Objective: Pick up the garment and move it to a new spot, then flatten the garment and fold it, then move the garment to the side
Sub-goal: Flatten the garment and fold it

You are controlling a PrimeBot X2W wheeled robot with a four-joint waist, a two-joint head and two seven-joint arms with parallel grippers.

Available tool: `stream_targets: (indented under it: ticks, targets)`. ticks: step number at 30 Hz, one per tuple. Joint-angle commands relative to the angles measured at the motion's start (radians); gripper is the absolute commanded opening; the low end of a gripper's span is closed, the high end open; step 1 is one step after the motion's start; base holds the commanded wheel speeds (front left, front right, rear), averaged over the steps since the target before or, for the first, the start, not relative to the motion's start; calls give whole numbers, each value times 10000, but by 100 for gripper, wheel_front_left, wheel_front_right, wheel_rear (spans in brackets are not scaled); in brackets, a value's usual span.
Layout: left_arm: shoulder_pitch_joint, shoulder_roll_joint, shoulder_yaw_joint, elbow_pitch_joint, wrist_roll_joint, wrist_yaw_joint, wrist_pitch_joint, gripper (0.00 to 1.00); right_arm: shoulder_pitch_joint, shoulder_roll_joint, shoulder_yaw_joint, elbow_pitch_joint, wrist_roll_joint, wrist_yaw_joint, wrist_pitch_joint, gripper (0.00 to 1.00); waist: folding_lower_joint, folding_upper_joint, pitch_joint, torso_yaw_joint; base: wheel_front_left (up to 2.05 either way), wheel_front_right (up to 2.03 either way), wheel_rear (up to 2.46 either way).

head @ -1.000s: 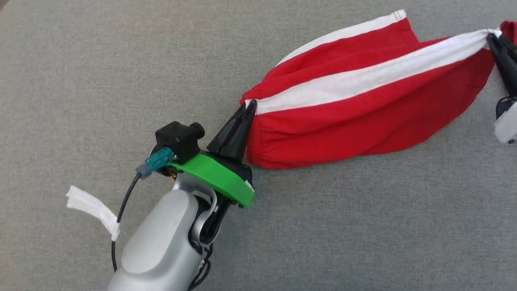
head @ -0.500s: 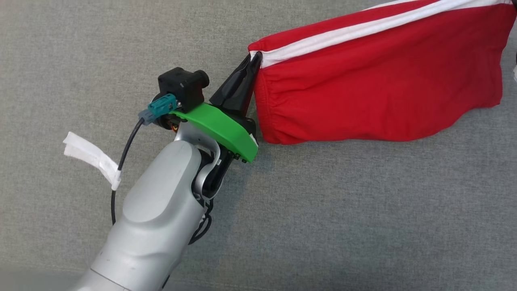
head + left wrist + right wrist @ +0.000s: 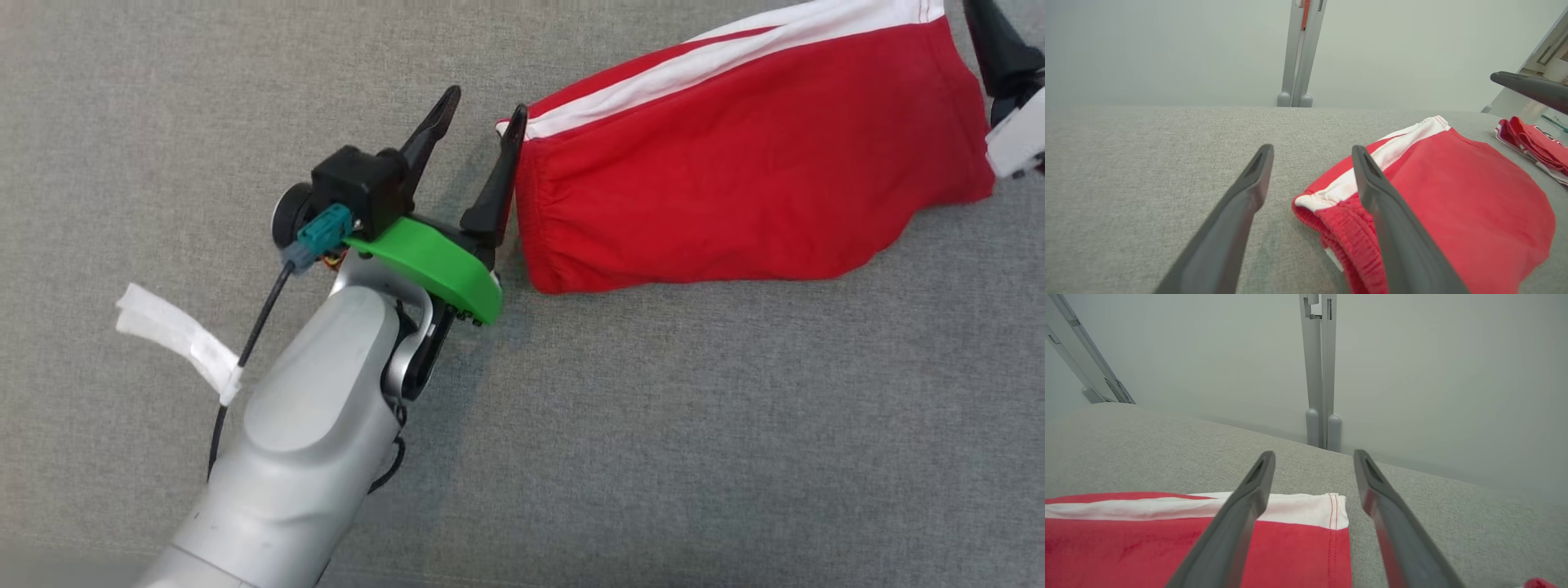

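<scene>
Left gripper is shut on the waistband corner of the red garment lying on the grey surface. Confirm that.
Not right. The left gripper is open, its jaws spread and the waistband corner unclamped. The red garment does lie on the grey surface. The left wrist view shows it.

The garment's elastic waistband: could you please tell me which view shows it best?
The left wrist view: the waistband lies close, its gathers visible. The head view shows it small, from above; the right wrist view shows the opposite hem.
</scene>
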Motion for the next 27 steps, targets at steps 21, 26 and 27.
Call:
stream_targets:
  ticks: [21,26,27]
  targets:
    - [5807,47,1376,-4331,3951,1943,-81,100,2665,918,-1285,2197,-233,-11,241,100,0,0,-1799,833,0,0,0]
    - [5909,-113,1213,-4580,4063,1717,-81,100,2019,703,-1435,3594,-1153,-11,710,100,0,0,-1578,1517,0,0,0]
    - [5894,-123,1173,-4610,4067,1690,-81,100,1938,704,-1452,3789,-1201,-11,784,100,0,0,-1532,1617,0,0,0]
